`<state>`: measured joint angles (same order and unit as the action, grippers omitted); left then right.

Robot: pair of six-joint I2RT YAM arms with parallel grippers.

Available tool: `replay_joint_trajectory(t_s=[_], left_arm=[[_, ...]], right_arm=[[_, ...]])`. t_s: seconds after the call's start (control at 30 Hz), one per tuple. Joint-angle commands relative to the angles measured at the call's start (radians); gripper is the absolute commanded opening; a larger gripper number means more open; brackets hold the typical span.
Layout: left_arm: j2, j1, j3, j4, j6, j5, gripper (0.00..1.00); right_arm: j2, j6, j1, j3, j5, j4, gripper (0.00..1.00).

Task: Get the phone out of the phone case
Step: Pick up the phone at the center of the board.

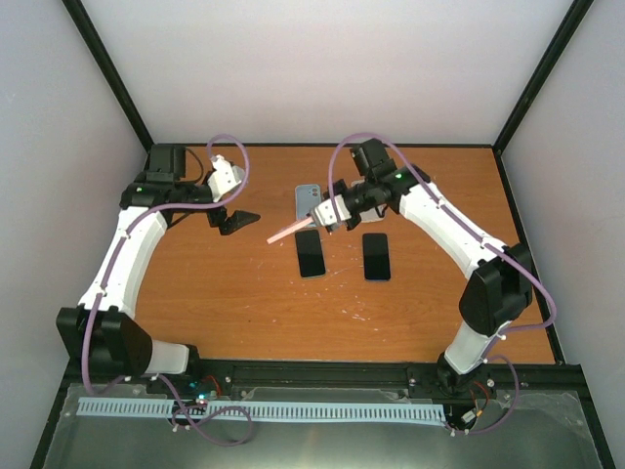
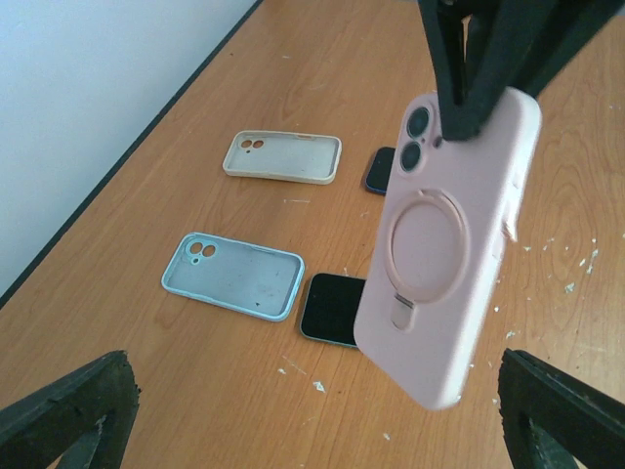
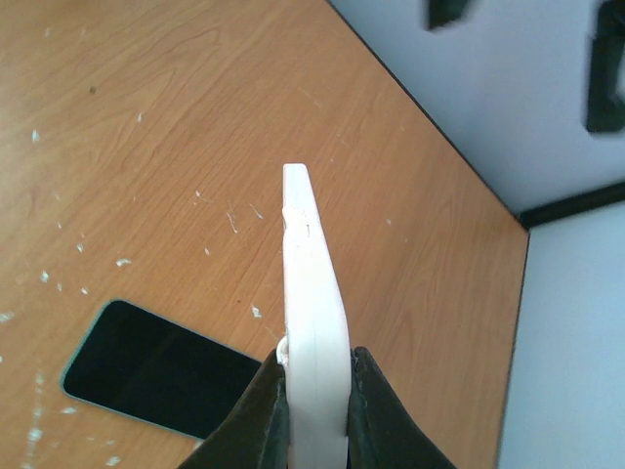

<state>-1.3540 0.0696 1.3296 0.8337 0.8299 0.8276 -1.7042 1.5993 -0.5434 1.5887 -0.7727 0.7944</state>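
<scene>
The right pincer [image 1: 322, 220] is clamped on one end of a pale pink silicone phone case with a round ring stand on its back [image 2: 447, 244], holding it in the air above the middle of the orange-brown wooden table [image 1: 234, 293]. In the left wrist view the case hangs upright with its back towards that camera. The phone [image 2: 420, 124] seems to be inside it, since dark lenses show in the camera cut-out, though the front is hidden. In the right wrist view the case is seen edge-on, squeezed between the two black fingers [image 3: 259, 420]. The left pincer [image 1: 237, 221] hovers to the left of the case, apart from it and touching nothing, its jaws spread wide. On the table lie a light blue empty phone case [image 2: 234, 277] with a black-screened phone [image 2: 332, 308] just beside its end, a cream empty phone case [image 2: 283, 156] farther right, and a second dark phone [image 2: 379, 171] near that one, partly hidden behind the pink case
</scene>
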Motion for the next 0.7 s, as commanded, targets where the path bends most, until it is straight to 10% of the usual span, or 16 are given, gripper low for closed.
replay_joint_trajectory(t_s=[0.0,0.2,0.67], left_arm=[[0.022,0.005,-0.027,-0.073,-0.071,0.032,1.0],[-0.055,0.108,-0.018,-0.006,0.003,0.027,0.97],[-0.211,0.231,0.061,-0.006,0.012,0.035,0.5]], right_arm=[[-0.003,-0.331,0.043,0.111,-0.091,0.056,0.03],[-0.096,-0.5,0.098,0.258,-0.16,0.24,0.03],[-0.188,-0.548,0.106,0.411,-0.205,0.458,0.03]])
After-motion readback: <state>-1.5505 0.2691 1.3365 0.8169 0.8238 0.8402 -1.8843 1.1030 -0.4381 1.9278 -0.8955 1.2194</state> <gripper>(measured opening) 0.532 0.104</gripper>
